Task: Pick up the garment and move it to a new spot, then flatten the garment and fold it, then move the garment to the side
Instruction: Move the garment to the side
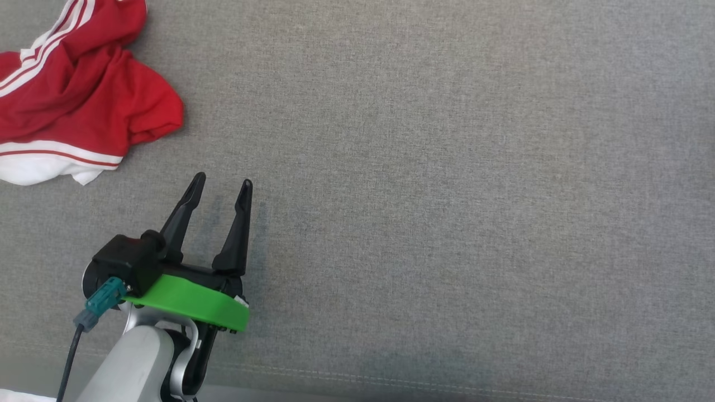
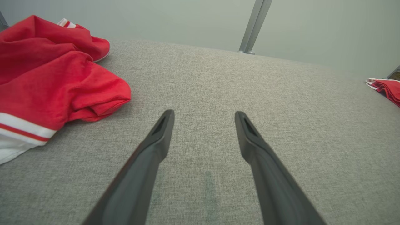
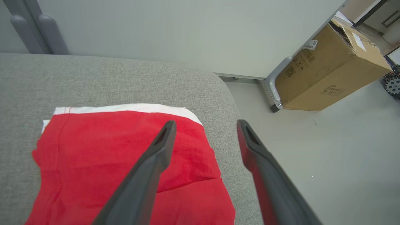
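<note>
A folded red garment (image 3: 125, 162) with a white band along its far edge lies flat on the grey cushion (image 3: 93, 81), close to the cushion's right-hand edge. My right gripper (image 3: 206, 123) hovers over the garment's right side, open, with nothing between its fingers. The same folded garment (image 2: 386, 89) shows small at the far right of the left wrist view. A crumpled red garment (image 1: 78, 95) with white stripes lies at the upper left of the head view. My left gripper (image 1: 222, 180) is open just off the crumpled garment's (image 2: 56, 81) right edge, clear of it, over bare cushion.
The grey cushion (image 1: 447, 167) stretches wide to the right of my left gripper. Past the cushion's edge by the folded garment lie pale floor and a brown cardboard box (image 3: 328, 68). A metal post (image 2: 254, 26) stands behind the cushion.
</note>
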Motion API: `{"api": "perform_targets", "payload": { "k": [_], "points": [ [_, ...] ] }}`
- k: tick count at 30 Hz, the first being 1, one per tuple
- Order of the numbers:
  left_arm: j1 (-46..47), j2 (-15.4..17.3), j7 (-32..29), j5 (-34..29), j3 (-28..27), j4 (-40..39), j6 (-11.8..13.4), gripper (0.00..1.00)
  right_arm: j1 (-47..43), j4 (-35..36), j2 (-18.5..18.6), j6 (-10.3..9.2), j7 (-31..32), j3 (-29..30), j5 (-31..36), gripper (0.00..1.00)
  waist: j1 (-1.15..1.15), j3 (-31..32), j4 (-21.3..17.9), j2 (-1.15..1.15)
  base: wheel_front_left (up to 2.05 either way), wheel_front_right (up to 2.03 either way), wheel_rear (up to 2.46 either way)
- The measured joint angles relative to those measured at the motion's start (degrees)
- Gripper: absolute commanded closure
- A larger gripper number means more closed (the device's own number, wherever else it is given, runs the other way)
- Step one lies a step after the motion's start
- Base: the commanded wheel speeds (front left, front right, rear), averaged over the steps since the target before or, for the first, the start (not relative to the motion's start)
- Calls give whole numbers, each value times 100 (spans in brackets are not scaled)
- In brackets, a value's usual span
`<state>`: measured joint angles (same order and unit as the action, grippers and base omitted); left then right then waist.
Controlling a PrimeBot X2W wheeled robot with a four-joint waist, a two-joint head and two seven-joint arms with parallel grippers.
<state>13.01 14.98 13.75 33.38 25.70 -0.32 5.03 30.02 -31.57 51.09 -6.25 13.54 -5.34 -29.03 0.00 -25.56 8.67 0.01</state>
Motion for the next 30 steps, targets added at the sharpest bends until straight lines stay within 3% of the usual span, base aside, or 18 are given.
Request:
{"api": "perform_targets", "payload": {
  "k": [6, 14, 19, 25, 30],
  "points": [
    [-1, -85, 19, 30, -96, 218, 1, 0, 26, 431, -278, -41, -804, 118, 96, 0, 0, 254, -41, 0, 0, 0, 0],
    [-42, -76, 49, 71, -302, 622, 0, 0, -165, 1015, -1240, -43, -1735, -41, 77, 0, 0, 809, -134, 0, 0, 0, 0],
    [-279, 15, 51, 99, -428, 905, -1, 0, -896, 1246, -2102, -85, -2197, -358, 65, 0, 0, 1262, -265, 0, 0, 0, 0],
    [-628, 60, 51, 115, -505, 1144, -8, 0, -1740, 1305, -2704, -85, -2465, -759, 104, 0, 0, 1723, -446, 0, 0, 0, 0],
    [-920, 57, 51, 115, -505, 1258, -8, 0, -2392, 1292, -2997, -87, -2562, -837, 126, 0, 0, 2095, -618, 0, 0, 0, 0]
  ]
}}
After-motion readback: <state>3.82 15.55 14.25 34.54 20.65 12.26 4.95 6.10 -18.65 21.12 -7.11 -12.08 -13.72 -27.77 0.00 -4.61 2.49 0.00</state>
